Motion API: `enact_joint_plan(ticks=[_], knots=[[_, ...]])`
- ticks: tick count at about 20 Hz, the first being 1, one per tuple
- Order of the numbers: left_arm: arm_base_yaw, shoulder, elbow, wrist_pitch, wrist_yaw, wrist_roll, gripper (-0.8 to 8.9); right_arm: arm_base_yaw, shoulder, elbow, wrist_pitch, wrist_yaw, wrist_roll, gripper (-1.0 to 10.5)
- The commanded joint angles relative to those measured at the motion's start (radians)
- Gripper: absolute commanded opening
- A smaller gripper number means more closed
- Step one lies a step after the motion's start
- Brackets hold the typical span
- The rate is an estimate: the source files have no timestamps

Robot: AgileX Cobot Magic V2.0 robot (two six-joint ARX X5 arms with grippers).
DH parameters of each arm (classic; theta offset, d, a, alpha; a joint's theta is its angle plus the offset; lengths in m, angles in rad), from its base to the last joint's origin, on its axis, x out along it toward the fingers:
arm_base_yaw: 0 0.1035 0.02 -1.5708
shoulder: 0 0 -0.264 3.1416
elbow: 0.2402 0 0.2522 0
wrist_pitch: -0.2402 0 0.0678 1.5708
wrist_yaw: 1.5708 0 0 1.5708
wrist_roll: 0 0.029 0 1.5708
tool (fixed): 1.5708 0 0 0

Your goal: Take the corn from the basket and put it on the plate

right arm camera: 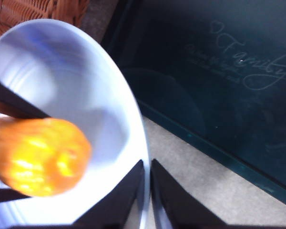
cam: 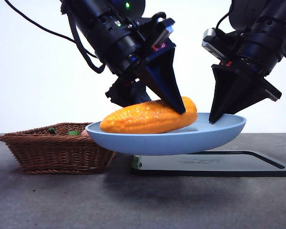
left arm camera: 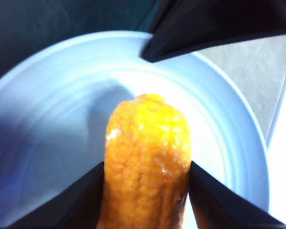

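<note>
The orange-yellow corn (cam: pixel 143 119) lies lengthwise over the light-blue plate (cam: pixel 171 140), its underside hidden behind the rim. My left gripper (cam: pixel 167 107) comes down from the upper left and is shut on the corn's thick end (left arm camera: pixel 148 143). The plate hangs tilted above the black tray, held by my right gripper (cam: pixel 214 117), which is shut on its right rim (right arm camera: pixel 147 191). In the right wrist view the corn (right arm camera: pixel 38 157) sits inside the plate (right arm camera: pixel 62 71). The wicker basket (cam: pixel 52 152) stands at the left on the table.
A flat black tray (cam: pixel 214 164) with cursive lettering (right arm camera: pixel 243 62) lies under the raised plate. Small green-topped items (cam: pixel 72 133) peek over the basket's rim. Grey table surface stretches in front.
</note>
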Motion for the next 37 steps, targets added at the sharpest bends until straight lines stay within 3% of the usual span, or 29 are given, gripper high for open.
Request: enact_joint_plan(ticks=[1,10,13,17,28,37], knots=[[-0.014,0.02,0.016,0.01,-0.008,0.013,3.35,0.013,0.018,0.015,0.007,-0.019,0.016,0.0],[-0.023,-0.007,0.05,-0.06,-0.023,-0.014,3.91,0.013,0.018,0.015,0.006,-0.026,0.016,0.0],[-0.023,-0.015,0.118,-0.153,-0.023,-0.012,4.46,0.013,0.018,0.015,0.004,-0.025,0.016,0.0],[-0.019,-0.015,0.228,-0.264,-0.021,0.011,4.46,0.006,0.018,0.015,0.009,-0.024,0.016,0.0],[0.069,-0.05,0.337,-0.361,-0.02,0.024,4.45,-0.229,0.121,0.018,0.193,-0.026,0.043,0.0],[0.071,-0.077,0.338,-0.385,-0.02,0.023,4.44,-0.277,0.346,0.119,0.267,-0.052,0.063,0.0]])
